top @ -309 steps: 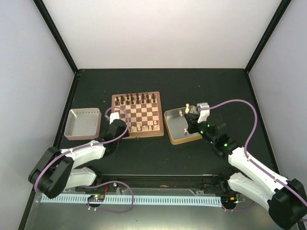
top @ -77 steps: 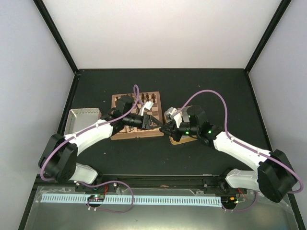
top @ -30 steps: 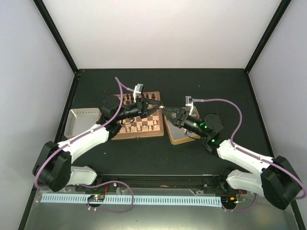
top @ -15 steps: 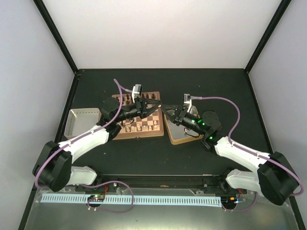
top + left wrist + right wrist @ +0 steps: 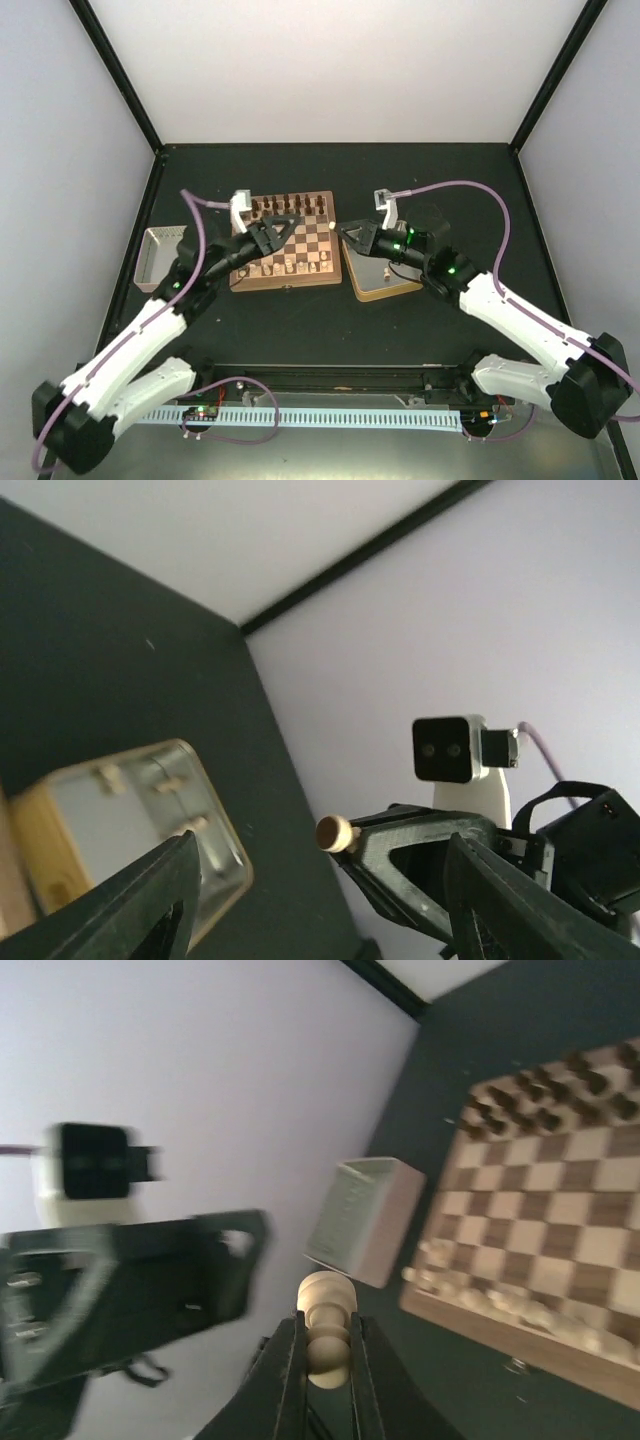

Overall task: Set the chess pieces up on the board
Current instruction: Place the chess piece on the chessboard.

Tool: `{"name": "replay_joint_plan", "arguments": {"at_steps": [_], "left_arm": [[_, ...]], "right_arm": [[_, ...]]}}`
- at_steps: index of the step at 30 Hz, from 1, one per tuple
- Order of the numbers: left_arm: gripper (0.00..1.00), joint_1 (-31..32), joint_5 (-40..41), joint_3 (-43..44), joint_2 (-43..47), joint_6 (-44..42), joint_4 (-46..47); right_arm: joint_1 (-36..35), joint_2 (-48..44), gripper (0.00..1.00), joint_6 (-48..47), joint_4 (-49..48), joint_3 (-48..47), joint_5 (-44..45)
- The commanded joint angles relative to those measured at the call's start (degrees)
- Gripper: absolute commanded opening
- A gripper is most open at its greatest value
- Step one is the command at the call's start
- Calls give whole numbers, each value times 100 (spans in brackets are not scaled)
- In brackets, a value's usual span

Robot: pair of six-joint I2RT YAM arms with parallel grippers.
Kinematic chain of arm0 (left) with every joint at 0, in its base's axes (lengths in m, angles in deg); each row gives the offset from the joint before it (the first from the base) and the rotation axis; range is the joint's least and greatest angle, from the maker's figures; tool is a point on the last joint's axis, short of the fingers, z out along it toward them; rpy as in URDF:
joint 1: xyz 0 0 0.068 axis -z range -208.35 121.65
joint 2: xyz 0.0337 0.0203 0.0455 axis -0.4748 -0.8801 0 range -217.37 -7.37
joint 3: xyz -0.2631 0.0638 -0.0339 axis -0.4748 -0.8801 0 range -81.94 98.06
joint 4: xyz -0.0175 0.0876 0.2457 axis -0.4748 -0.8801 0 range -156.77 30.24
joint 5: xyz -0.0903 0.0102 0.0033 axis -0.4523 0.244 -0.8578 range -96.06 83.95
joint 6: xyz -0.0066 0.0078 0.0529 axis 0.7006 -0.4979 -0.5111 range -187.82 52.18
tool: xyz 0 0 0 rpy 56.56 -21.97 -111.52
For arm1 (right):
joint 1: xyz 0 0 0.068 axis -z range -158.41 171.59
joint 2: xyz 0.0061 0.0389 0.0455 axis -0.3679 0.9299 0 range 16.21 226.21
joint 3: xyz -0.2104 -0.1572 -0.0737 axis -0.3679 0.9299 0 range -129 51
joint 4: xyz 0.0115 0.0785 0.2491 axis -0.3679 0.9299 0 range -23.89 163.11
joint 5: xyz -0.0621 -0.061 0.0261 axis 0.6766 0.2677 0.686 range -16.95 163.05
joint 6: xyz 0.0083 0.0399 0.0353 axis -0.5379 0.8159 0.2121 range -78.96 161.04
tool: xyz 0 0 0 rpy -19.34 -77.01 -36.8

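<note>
Setting: robotics lab test cell. Evidence: matte black table (image 5: 440, 170) boxed in by plain white panels (image 5: 340, 70) w/ black frame struts (image 5: 117, 75) at the corners. Two white/black robot arms, left arm (image 5: 150, 330) and right arm (image 5: 520, 320), are bolted side by side at the near edge. Each carries a purple cable (image 5: 470, 184) up to a wrist cam (image 5: 445, 750); green status LEDs (image 5: 450, 268) lit on the right arm. Slotted white cable duct (image 5: 330, 418) runs along the front rail; props on the table are a chessboard (image 5: 312, 232) + two metal tins (image 5: 155, 255), laid out as for a manipulation trial.
</note>
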State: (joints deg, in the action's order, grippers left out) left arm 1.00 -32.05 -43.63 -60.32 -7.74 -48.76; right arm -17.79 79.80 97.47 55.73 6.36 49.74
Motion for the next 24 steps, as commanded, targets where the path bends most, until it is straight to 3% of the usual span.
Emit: {"name": "replay_joint_plan", "arguments": {"at_steps": [1,6,12,19,24], "left_arm": [[70,-41,1622,-12,1049,-1578,-1796],[82,-34,2515,154,2084,-2470,-3051],[86,-42,2818,522,2554,-3139,-3989],[89,-41,2898,823,2539,-3680,-4486],[90,-35,3261,840,2549,-3843,-4324]], "right_arm": [[20,80,1,-1699,2624,-543,591],[10,485,1,-2368,3973,-1115,1019],[-62,1270,1,-2832,4754,-1798,1561],[-376,2727,1,-2930,5167,-3006,1964],[-547,3714,1,-3003,5525,-3977,2008]]}}
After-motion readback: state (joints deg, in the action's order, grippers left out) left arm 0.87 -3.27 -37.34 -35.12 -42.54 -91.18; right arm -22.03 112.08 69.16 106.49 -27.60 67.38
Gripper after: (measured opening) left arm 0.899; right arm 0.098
